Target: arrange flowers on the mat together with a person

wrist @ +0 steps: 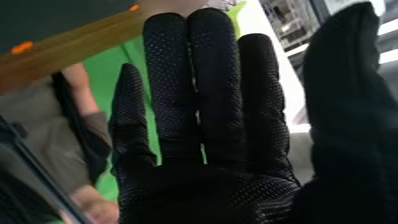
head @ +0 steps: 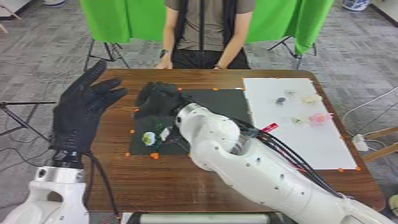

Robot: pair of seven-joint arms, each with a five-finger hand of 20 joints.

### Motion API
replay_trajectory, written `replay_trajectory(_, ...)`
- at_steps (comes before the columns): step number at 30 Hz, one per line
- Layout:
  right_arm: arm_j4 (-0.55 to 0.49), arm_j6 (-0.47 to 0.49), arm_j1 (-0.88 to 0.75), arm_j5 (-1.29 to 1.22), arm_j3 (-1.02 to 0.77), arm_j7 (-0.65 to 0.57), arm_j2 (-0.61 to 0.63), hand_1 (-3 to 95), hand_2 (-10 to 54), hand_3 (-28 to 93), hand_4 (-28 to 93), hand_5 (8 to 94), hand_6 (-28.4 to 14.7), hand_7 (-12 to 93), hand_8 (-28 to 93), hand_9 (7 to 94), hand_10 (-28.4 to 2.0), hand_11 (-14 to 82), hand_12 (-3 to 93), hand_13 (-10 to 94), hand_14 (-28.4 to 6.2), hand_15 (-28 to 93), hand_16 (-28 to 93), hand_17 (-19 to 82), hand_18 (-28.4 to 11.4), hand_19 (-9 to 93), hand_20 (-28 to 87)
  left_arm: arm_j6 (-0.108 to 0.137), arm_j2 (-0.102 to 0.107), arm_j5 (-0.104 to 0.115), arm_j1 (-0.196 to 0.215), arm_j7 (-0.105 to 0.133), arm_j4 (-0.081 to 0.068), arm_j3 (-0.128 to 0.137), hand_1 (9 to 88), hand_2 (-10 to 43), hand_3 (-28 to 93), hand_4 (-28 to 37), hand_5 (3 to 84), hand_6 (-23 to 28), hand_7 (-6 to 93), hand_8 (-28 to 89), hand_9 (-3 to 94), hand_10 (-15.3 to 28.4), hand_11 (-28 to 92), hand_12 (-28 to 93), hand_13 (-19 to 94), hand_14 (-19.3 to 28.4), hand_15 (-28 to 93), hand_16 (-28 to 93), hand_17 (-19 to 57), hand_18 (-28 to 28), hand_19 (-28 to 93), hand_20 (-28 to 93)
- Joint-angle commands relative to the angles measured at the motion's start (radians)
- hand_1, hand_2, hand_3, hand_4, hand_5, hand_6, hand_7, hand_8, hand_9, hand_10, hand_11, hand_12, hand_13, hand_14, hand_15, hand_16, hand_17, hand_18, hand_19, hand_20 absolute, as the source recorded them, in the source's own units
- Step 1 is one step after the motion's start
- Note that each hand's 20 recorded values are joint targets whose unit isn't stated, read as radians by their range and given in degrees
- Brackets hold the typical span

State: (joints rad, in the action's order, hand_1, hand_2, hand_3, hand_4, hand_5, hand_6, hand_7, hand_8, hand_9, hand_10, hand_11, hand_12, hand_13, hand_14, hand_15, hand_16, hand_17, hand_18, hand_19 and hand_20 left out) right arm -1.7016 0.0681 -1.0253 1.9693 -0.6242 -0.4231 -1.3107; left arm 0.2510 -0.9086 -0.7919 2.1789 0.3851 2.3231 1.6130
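In the head view, my left hand is above the table's left side with its fingers extended. My right hand is over the upper left corner of the dark mat. In the right wrist view, the right hand has straight fingers and a thumb held apart, with nothing held. Below that hand in the head view, a white-and-yellow flower lies on the dark mat with green stems beside it. The white sheet on the right bears a pink flower, a cream flower and small pale pieces.
A small red-and-white item is beside my right forearm, which crosses the lower right of the wooden table. Orange marks dot the mats' edges. Green cloth hangs beyond the far edge.
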Motion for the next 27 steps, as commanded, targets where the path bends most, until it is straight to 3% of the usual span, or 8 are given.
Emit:
replay_trajectory(1,-0.195,0.061,-0.217,-0.319,-0.361,-0.052,0.039,40.2,-9.5,56,-28,58.5,5.0,18,-16,69.5,-11.4,26.8,15.7,57,-11.7,49,13,10,-19.3,51,22,0.055,-0.047,0.027,0.117,0.009,-0.006,0.056,20.9,6.5,78,-28.2,34.0,6.1,8.5,-8,37.9,19.4,21,11,31,26.1,47,-7,-5.3,27.3,62,-5)
replay_trajectory(3,-0.237,0.077,-0.287,-0.415,-0.459,-0.051,0.039,37.6,-9.5,58,-28,57.8,4.8,18,-16,67.9,-11.9,25.2,15.2,55,-12.3,48,13,9,-19.4,49,21,0.072,-0.051,0.037,0.14,0.008,-0.006,0.067,20.9,6.6,78,-28.2,34.0,6.0,8.5,-8,37.8,19.3,21,11,31,26.0,47,-7,-5.6,27.3,61,-4)
replay_trajectory(6,-0.314,0.091,-0.414,-0.557,-0.609,-0.04,0.073,34.0,-9.1,61,-28,54.4,3.3,17,-16,63.7,-12.2,22.8,14.6,51,-14.1,47,13,8,-19.6,48,20,0.056,-0.068,0.036,0.142,-0.008,-0.019,0.067,20.8,6.6,78,-28.3,34.0,6.0,8.4,-8,37.7,19.0,20,11,31,26.0,46,-7,-5.7,27.1,60,-3)
replay_trajectory(9,-0.371,0.064,-0.529,-0.65,-0.724,-0.023,0.092,31.2,-7.1,62,-28,51.5,2.5,17,-15,59.9,-12.8,21.0,14.2,48,-15.2,46,12,6,-19.7,46,20,0.073,-0.066,0.047,0.165,-0.003,-0.017,0.074,20.8,6.6,78,-28.3,33.9,5.8,8.3,-8,37.5,18.7,20,11,30,25.2,44,-7,-5.7,26.9,59,-3)
replay_trajectory(14,-0.444,0.005,-0.721,-0.711,-0.873,0.04,0.13,30.5,-6.1,63,-28,49.2,2.6,16,-15,57.9,-12.9,20.0,14.1,46,-15.5,44,12,5,-19.7,45,19,0.059,-0.092,0.048,0.163,-0.034,-0.034,0.076,20.8,6.7,78,-28.3,33.8,5.7,8.3,-8,37.3,18.6,20,11,30,25.0,43,-7,-5.8,26.7,59,-2)
replay_trajectory(15,-0.455,-0.016,-0.757,-0.709,-0.892,0.055,0.139,30.4,-6.0,63,-28,49.0,2.6,16,-15,57.5,-13.1,19.6,14.0,46,-15.5,44,12,5,-19.6,45,19,0.061,-0.091,0.05,0.167,-0.029,-0.035,0.075,20.8,6.7,78,-28.3,33.7,5.7,8.2,-8,37.3,18.6,19,11,30,25.1,44,-6,-5.8,26.7,59,-2)
replay_trajectory(23,-0.448,-0.086,-0.924,-0.792,-0.983,0.188,0.139,29.9,-5.1,64,-28,47.2,3.2,16,-14,55.7,-13.4,18.6,14.4,45,-15.3,44,12,5,-19.2,43,20,0.053,-0.107,0.051,0.162,-0.037,-0.054,0.065,20.7,6.5,78,-28.2,33.7,5.6,8.2,-8,37.4,18.6,20,11,30,25.3,44,-6,-5.8,26.5,58,0)
replay_trajectory(27,-0.435,-0.084,-0.958,-0.871,-0.994,0.247,0.131,28.1,-2.3,64,-28,44.4,3.4,15,-14,53.0,-13.7,16.7,14.0,43,-15.7,41,12,5,-18.8,42,20,0.041,-0.118,0.035,0.166,-0.048,-0.056,0.062,20.7,6.4,78,-28.2,33.8,5.6,8.1,-8,37.5,18.6,19,11,30,25.2,43,-6,-5.8,26.4,58,0)
